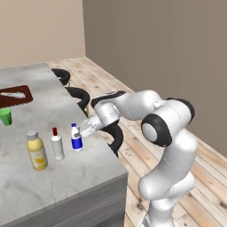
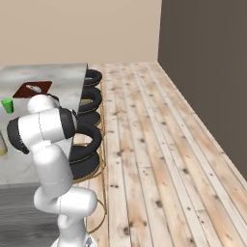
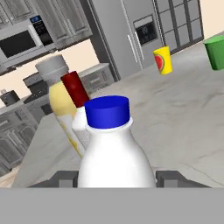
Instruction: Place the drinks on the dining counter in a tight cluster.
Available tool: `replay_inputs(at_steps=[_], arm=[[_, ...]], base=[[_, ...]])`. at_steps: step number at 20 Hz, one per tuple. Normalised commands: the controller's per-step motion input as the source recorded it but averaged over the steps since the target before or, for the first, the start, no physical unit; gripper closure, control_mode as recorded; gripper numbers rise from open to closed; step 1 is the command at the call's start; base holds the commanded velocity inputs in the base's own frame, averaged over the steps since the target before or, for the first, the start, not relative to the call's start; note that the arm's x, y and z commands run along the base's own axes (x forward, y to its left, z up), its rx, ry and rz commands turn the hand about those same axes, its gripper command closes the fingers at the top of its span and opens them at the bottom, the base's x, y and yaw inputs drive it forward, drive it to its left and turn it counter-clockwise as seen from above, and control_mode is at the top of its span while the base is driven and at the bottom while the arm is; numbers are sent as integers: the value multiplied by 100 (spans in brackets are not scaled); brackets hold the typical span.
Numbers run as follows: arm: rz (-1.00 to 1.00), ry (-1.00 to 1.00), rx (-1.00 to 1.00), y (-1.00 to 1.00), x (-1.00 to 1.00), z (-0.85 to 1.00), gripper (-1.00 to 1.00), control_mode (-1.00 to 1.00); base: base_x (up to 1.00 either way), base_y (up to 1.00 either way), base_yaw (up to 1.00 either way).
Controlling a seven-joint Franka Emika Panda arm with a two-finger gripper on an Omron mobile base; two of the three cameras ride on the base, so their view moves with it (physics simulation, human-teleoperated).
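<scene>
Jaws are clamping the blue-capped bottle point(image 3: 114, 148), standing upright. Red-capped bottle point(image 1: 56, 144) is sitting just beyond it, yellow bottle point(image 1: 37, 150) next along the surface point(image 1: 66, 186).

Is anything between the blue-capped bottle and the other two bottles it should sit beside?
Nothing visible. The blue-capped bottle, between the fingers, stands on the counter just right of the red-capped bottle, with bare marble between; the yellow bottle is further left.

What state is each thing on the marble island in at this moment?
Short white-and-blue bottle with blue cap: upright, capped, between the pincer fingers.
Slim white bottle with red cap: upright, capped, free.
Fat yellow bottle with grey cap: upright, capped, free.
Green cup: upright.
Yellow cup with red mark: upright.
</scene>
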Motion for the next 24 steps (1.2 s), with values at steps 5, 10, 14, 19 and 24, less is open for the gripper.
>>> replay_inputs(at_steps=[5,10,14,19,24], arm=[[0,-4,0,14,0,-54,100,-100],[0,-15,0,16,4,-21,100,-100],[0,-20,0,14,25,-2,100,-100],[0,-15,0,9,7,-8,100,-100],[0,-9,0,0,0,-7,100,-100]], base=[[0,0,0],[0,0,0],[0,0,0],[0,0,0],[0,0,0]])
